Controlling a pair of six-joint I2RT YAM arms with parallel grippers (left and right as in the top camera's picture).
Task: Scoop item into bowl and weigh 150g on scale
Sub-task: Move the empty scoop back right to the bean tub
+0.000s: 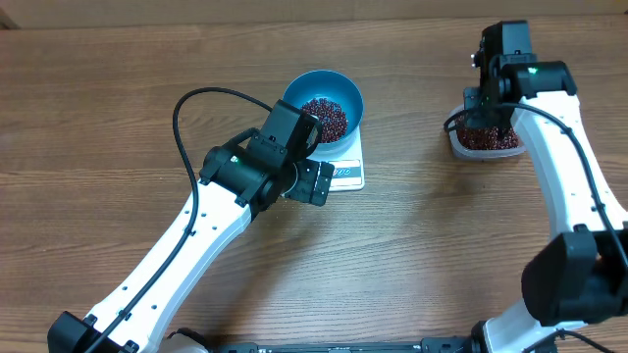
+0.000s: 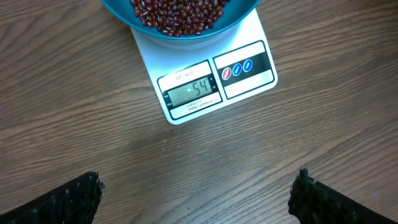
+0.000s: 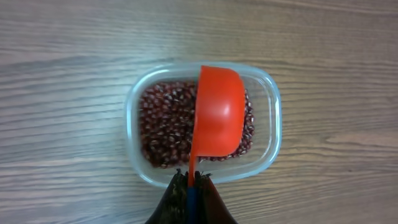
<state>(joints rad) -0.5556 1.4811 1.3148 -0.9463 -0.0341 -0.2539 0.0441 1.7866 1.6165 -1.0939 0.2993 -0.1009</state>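
Observation:
The blue bowl stands on the white scale and holds a layer of red-brown beans. In the left wrist view the scale shows 54 on its display, with the bowl and its beans at the top edge. My left gripper hovers open over bare wood just in front of the scale, nothing between its fingers. My right gripper is shut on the handle of a red scoop. The scoop's cup lies over the beans in a clear tub.
The clear tub sits at the right of the table, well apart from the scale. My left arm crosses the table's lower left, and my right arm runs down the right side.

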